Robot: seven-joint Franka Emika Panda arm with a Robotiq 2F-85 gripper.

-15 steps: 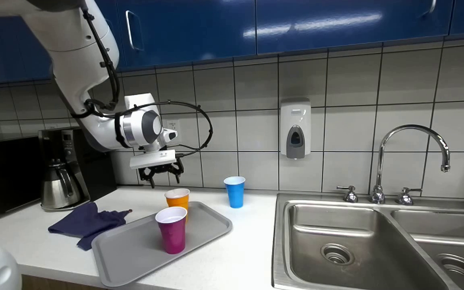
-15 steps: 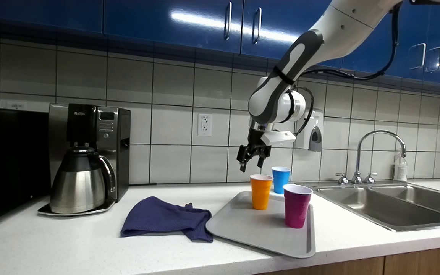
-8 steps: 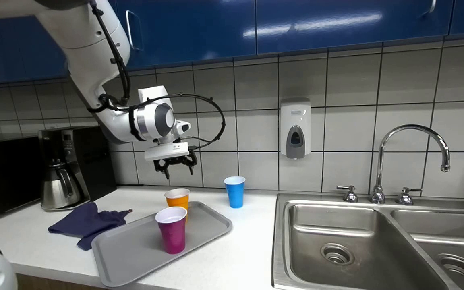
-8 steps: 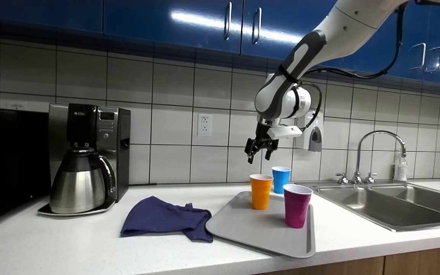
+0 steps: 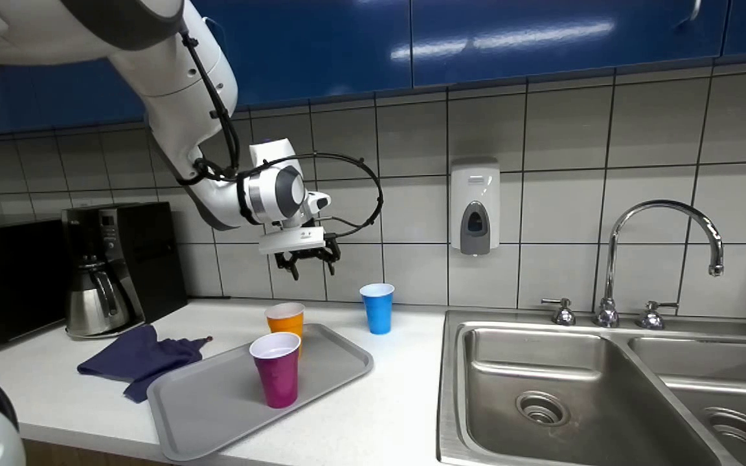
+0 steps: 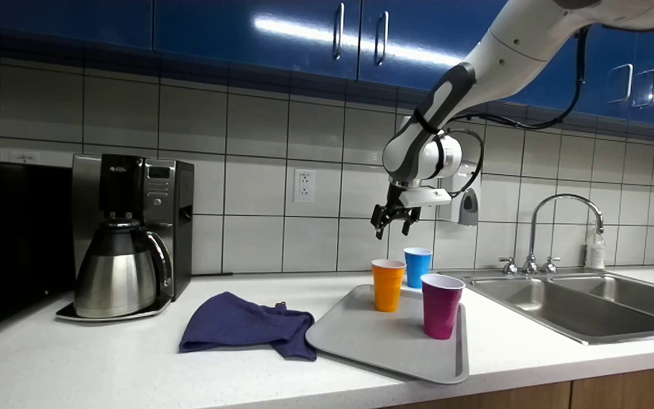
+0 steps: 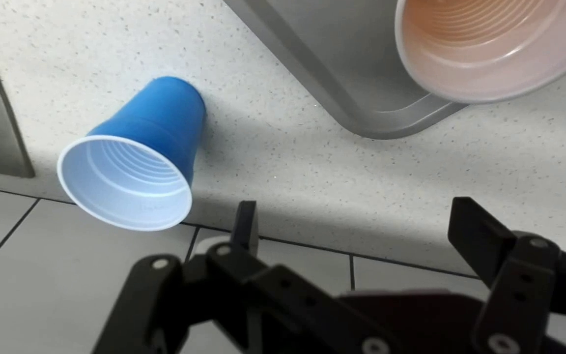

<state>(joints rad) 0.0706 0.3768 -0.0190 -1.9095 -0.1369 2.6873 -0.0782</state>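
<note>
My black gripper (image 5: 313,272) hangs in the air near the tiled wall, jaws wide apart with nothing between them. In the wrist view the fingertips (image 7: 246,216) stand over bare counter and wall. Upright on the counter, a blue cup (image 5: 378,312) with a white inside is to the gripper's left in the wrist view, apart from it. An orange cup (image 6: 388,287) and a magenta cup (image 6: 440,309) stand on a grey tray (image 6: 361,338). In an exterior view the orange cup (image 5: 286,318) is partly hidden behind the magenta cup (image 5: 277,375). The gripper touches none of the cups.
A dark blue cloth (image 6: 242,326) lies beside the tray. The coffee maker (image 6: 134,238) and a black appliance (image 6: 15,244) stand at one end of the counter. A double steel sink (image 5: 541,382) with a faucet (image 5: 612,259) lies at the other end. Blue cabinets (image 5: 321,52) hang overhead.
The gripper has moved to the right in both exterior views, toward the blue cup's side, and risen somewhat. It stayed open. The cups, tray and cloth have not moved.
</note>
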